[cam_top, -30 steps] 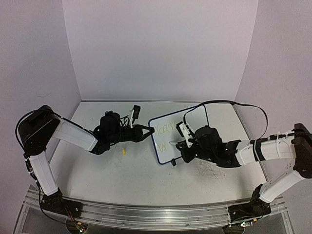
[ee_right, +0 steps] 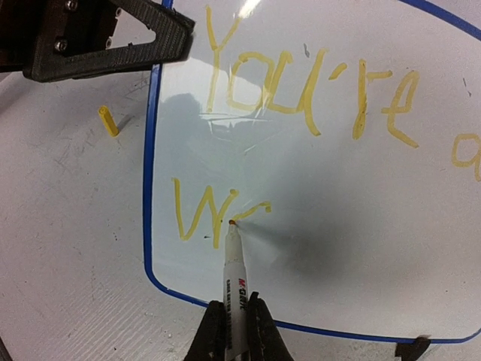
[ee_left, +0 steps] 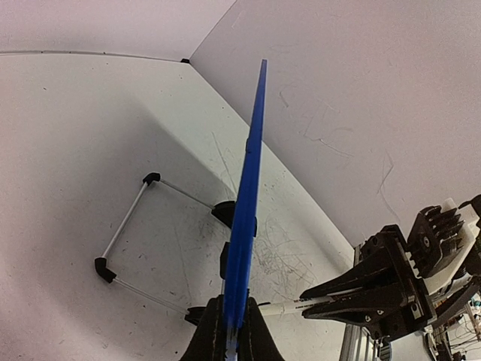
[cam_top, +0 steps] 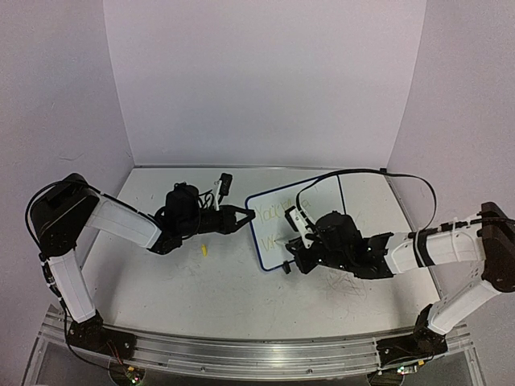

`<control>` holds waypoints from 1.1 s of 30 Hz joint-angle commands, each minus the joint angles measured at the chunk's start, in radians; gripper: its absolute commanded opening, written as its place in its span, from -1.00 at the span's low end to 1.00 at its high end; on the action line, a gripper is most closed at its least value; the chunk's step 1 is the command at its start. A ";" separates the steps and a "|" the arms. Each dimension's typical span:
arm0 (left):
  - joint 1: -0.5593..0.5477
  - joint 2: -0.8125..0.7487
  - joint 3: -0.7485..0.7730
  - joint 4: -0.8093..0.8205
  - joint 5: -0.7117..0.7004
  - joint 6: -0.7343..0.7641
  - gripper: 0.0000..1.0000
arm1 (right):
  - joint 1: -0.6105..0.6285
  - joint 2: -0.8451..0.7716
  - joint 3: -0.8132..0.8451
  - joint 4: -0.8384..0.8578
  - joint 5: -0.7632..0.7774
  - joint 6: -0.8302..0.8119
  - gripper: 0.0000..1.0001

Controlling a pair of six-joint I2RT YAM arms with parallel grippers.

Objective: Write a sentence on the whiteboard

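The whiteboard (cam_top: 322,198) stands tilted on its black feet at mid-table. My left gripper (cam_top: 248,215) is shut on its blue left rim (ee_left: 248,188), seen edge-on between the fingers (ee_left: 259,338). The sentence (ee_right: 301,90) reads "You're a" in yellow on the top line. Below it stand a "W" (ee_right: 197,214) and a short stroke. My right gripper (ee_right: 235,320) is shut on a white marker (ee_right: 235,278). Its tip touches the board just right of the "W". From above, the right gripper (cam_top: 299,243) sits over the board's lower right part.
A yellow marker cap (cam_top: 204,250) lies on the table left of the board, also seen as cap (ee_right: 108,120). The board's wire stand (ee_left: 128,226) reaches out behind it. Old scribbles (cam_top: 346,281) mark the table. White walls close three sides.
The right arm has shifted slightly left and toward the board, carrying the marker along the second line. The left arm and the board have not moved.
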 commanded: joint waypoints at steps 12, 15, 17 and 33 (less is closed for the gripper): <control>0.007 -0.010 0.026 -0.018 -0.017 -0.018 -1.00 | 0.008 0.016 -0.007 -0.034 0.027 0.044 -1.00; 0.007 -0.010 0.024 -0.019 -0.015 -0.019 -1.00 | 0.007 0.013 -0.007 -0.037 0.041 0.046 -1.00; 0.006 -0.010 0.023 -0.018 -0.015 -0.019 -1.00 | 0.007 0.012 -0.008 -0.039 0.045 0.046 -1.00; 0.007 -0.013 0.021 -0.018 -0.011 -0.019 -1.00 | 0.006 0.012 0.011 -0.015 0.112 0.040 -1.00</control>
